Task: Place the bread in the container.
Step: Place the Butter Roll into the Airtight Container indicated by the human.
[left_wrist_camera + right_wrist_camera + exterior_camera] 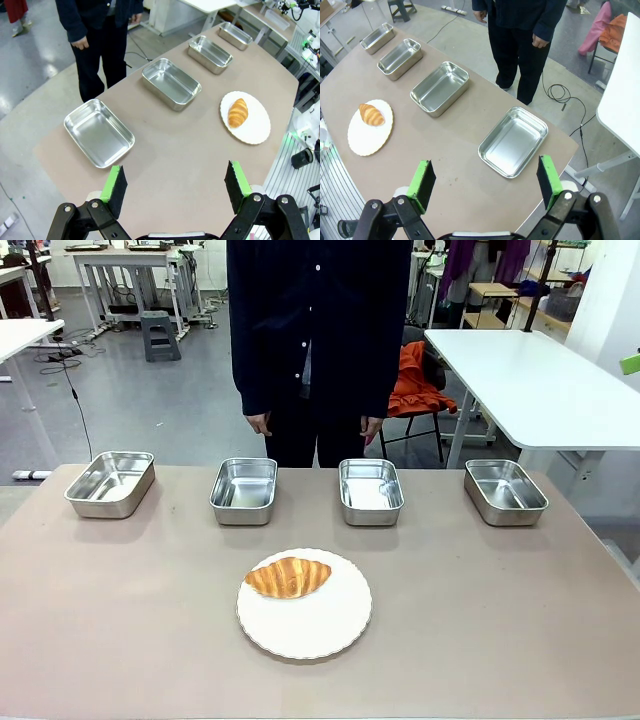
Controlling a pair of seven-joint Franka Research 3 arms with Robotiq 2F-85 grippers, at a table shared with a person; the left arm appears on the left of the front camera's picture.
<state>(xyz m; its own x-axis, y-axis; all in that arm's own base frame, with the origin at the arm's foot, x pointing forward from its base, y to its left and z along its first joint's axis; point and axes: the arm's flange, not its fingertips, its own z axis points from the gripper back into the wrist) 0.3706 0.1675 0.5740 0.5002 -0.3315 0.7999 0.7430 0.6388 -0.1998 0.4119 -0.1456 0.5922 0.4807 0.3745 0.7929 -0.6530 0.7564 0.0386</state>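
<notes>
Nothing of the task is done yet. The croissant (288,577) lies on the white plate (310,635), at the middle of the table (120,620) toward the robot's edge. The four steel pans (244,490) along the far edge are empty. The left gripper (175,172) and the right gripper (484,167) hang high above the table, jaws wide apart, holding nothing. The croissant is golden-brown, crescent-shaped, with a ridged crust.

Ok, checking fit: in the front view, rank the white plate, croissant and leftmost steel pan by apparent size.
Largest: white plate.
Then leftmost steel pan, despite sitting farther back.
Smallest: croissant.
</notes>
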